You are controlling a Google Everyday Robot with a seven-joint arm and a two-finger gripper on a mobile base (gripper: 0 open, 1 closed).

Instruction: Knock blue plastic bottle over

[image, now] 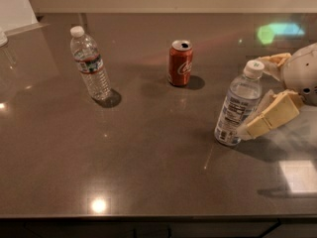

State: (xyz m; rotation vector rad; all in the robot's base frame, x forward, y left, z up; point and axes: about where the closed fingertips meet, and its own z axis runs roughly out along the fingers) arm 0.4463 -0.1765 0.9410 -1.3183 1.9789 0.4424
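A dark, glossy table (148, 172) fills nearly the whole camera view, with light glints on its near part and a green-blue reflection by the far right edge. The gripper (256, 97) comes in from the right edge, a pale rounded wrist with two tan fingers spread apart and clamped on nothing. Its upper finger ends just beside the cap, and its lower finger (270, 117) lies against the lower right side of the blue plastic bottle (237, 110). That bottle stands on its base at the right of the table, its white cap tipped slightly to the right, toward the gripper, with its printed label facing the camera. A slimmer ribbed clear bottle (90, 63) with a red-and-dark band stands well apart at the far left. A red soda can (180, 62) stands upright between the two bottles, farther back.
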